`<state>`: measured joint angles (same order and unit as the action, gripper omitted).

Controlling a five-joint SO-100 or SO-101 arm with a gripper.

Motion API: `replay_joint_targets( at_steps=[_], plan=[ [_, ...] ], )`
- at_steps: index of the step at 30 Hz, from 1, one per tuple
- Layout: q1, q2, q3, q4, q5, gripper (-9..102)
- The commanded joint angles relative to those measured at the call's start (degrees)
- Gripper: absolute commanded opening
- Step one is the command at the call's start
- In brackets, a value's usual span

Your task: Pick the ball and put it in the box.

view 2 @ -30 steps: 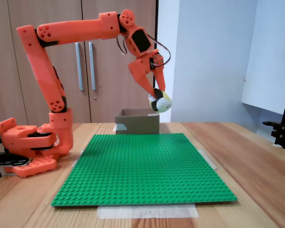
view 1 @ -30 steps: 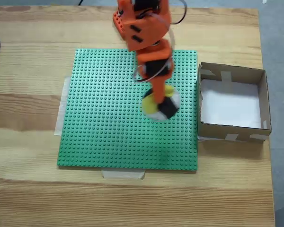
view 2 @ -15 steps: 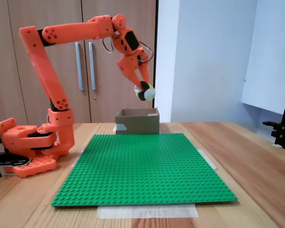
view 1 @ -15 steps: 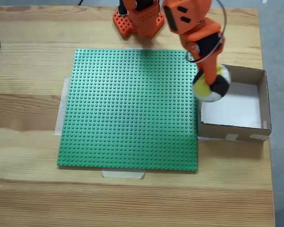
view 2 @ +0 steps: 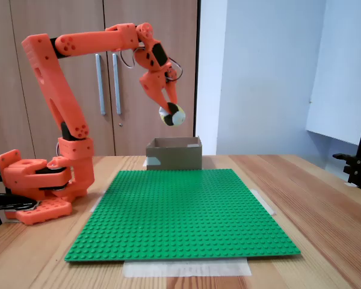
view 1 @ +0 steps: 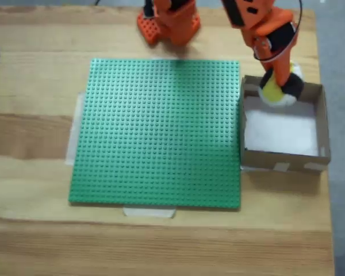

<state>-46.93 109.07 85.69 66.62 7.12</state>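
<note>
Both fixed views are evenly and brightly lit by soft, diffuse light; no hard glare appears on any surface. In the fixed view from above, the whole picture is slightly soft, and the orange arm [view 1: 259, 23] is smeared by motion blur. The ball [view 1: 280, 87] between the fingers [view 1: 283, 73] has soft edges too. Below the fingers, the box [view 1: 322, 123] casts a faint shadow on the worktop [view 1: 34, 138]. In the fixed view from the side, focus is sharper; the green baseplate [view 2: 180, 211] shows crisp studs, and the white wall [view 2: 271, 72] to the right of the fingers is bright but not blown out. Edge distortion is negligible in both fixed views.
</note>
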Motion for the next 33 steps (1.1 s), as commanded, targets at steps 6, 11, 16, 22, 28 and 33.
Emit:
replay_joint_targets(
  at_steps=[6, 11, 16, 22, 28, 33],
  plan=[
    [-0.6, 2.6, -3.3, -1.1, 1.2, -1],
    [-1.5, 1.9, -1.8, -3.4, 1.2, -1],
    [-2.3, -0.5, -1.8, -3.7, 1.6, -1],
    [-2.6, -4.4, -2.6, -4.7, 1.8, -1],
    [-2.6, -9.1, -5.0, -5.1, 1.8, -1],
    [-2.6, -12.0, -5.4, -6.3, 1.8, -1]
  ],
)
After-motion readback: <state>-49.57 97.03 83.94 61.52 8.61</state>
